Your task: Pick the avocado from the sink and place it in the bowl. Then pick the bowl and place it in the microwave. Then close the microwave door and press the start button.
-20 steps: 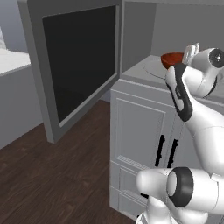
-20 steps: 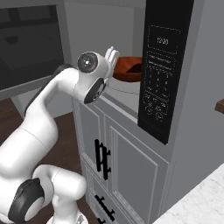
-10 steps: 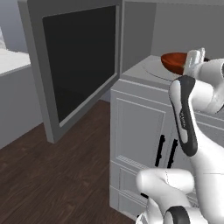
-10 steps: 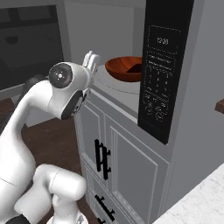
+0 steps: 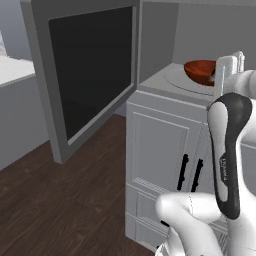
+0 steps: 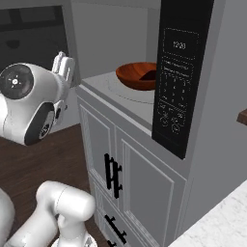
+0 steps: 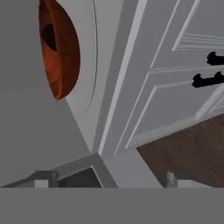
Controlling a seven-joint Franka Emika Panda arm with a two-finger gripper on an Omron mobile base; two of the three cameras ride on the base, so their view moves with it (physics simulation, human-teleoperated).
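Observation:
The reddish-brown bowl (image 5: 199,71) (image 6: 137,75) rests on the light grey floor of the microwave (image 6: 111,90). The dark avocado (image 6: 150,75) (image 7: 49,37) lies inside it. The microwave door (image 5: 90,75) stands swung wide open to the left, its dark glass facing me. My gripper (image 5: 233,67) (image 6: 65,65) (image 7: 107,181) is open with nothing between its fingers. It hangs just outside the microwave's front edge, a short way from the bowl (image 7: 61,48). The dark control panel (image 6: 179,91) with its buttons sits right of the opening.
Grey cabinet doors with black handles (image 5: 190,172) (image 6: 112,176) sit below the microwave. Dark wooden floor (image 5: 60,200) lies in front. A pale counter (image 5: 12,70) is at far left, and a marbled counter corner (image 6: 222,217) at lower right.
My hand has drawn back out of the microwave, away from the bowl, which stays on the microwave floor with the avocado in it. The door has not moved.

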